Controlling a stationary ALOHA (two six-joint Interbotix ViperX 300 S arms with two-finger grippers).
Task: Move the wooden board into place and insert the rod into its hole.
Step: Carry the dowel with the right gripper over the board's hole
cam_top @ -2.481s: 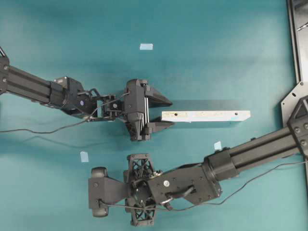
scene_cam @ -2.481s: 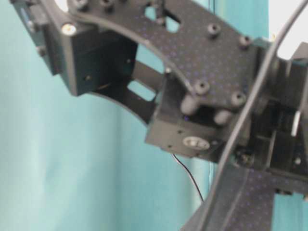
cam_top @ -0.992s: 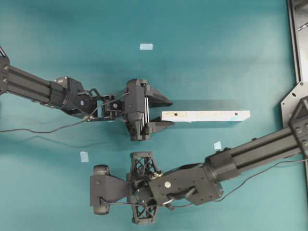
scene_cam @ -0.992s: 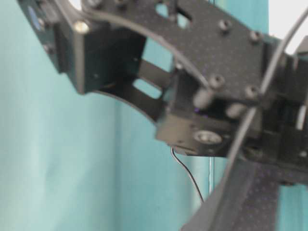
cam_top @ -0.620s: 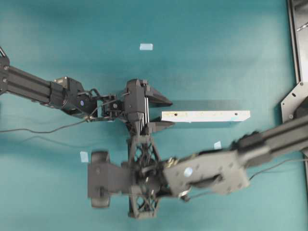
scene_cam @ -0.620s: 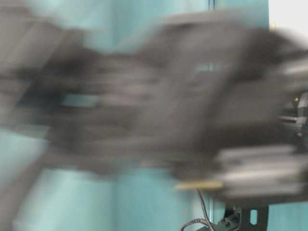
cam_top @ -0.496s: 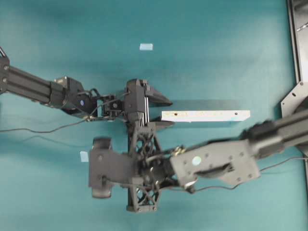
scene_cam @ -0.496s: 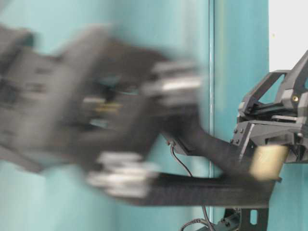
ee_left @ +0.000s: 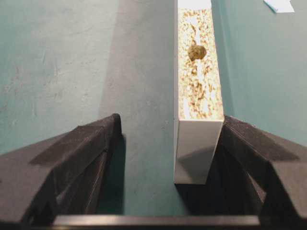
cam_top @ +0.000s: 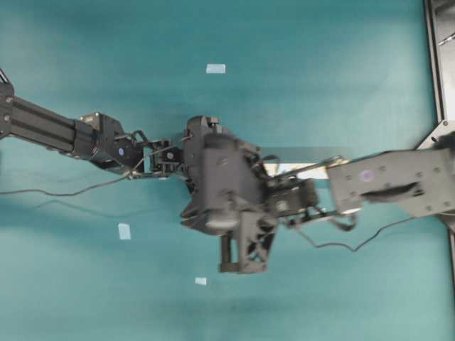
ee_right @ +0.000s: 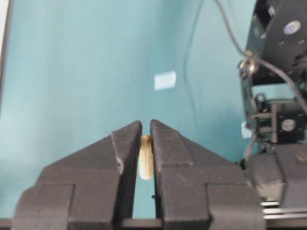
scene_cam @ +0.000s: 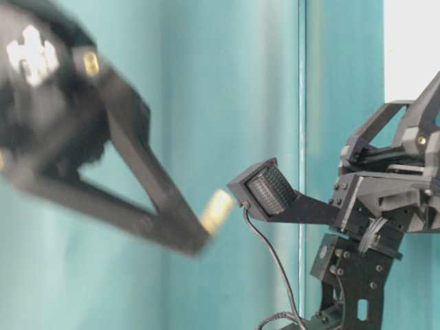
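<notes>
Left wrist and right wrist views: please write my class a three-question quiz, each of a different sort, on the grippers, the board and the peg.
1. True or false: the right gripper is shut on the short cream-white cylinder rod.
2. Multiple choice: in the left wrist view, the long pale wooden board lies (A) against the finger on the right of that view, (B) midway between the fingers, (C) outside the fingers.
3. Fill in: the left gripper is ____, not clamped on the board.

Key: 1 true; 2 A; 3 open.
</notes>
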